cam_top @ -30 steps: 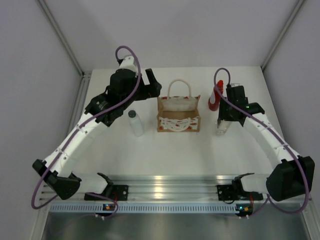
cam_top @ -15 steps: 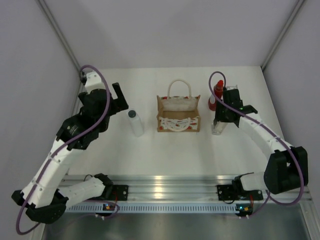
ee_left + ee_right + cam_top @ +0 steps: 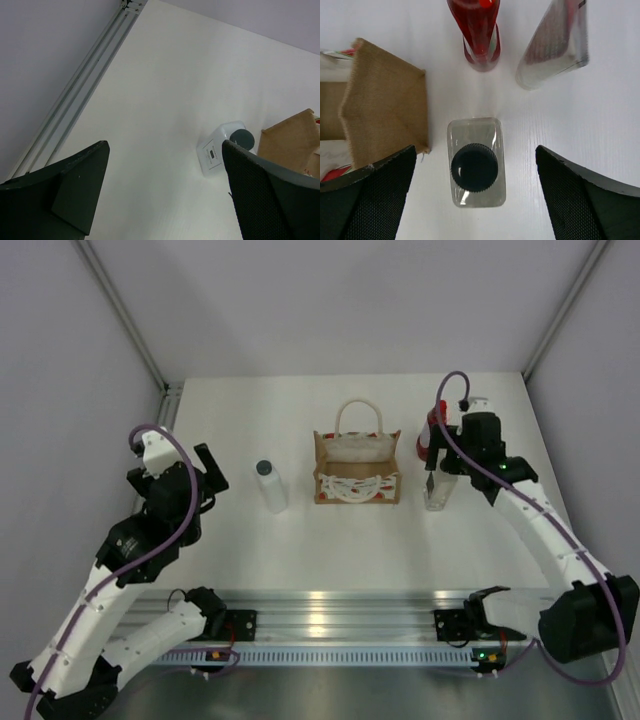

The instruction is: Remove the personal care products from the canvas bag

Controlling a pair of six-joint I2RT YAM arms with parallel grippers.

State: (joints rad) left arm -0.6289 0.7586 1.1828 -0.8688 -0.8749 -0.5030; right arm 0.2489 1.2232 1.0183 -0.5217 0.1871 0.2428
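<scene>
The canvas bag [image 3: 356, 472] stands mid-table; its tan corner [image 3: 385, 112] shows in the right wrist view. To its right a pale bottle with a dark cap [image 3: 476, 162] stands upright on the table. My right gripper [image 3: 475, 152] hangs directly above that bottle, open, fingers wide on either side and apart from it. Behind the pale bottle stand a red bottle [image 3: 480, 30] and a flat pouch [image 3: 555, 42]. A white bottle with a dark grey cap [image 3: 270, 485] stands left of the bag. My left gripper [image 3: 205, 472] is open and holds nothing, well left of the white bottle [image 3: 220, 152].
A metal rail [image 3: 75, 97] runs along the table's left edge, close to the left gripper. Grey walls close in both sides and the back. An aluminium bar [image 3: 330, 605] with the arm bases crosses the near edge.
The right gripper has opened and let go of the pale bottle, which now stands on the table. The left arm has swung back, left and toward the near edge, away from the bag.
</scene>
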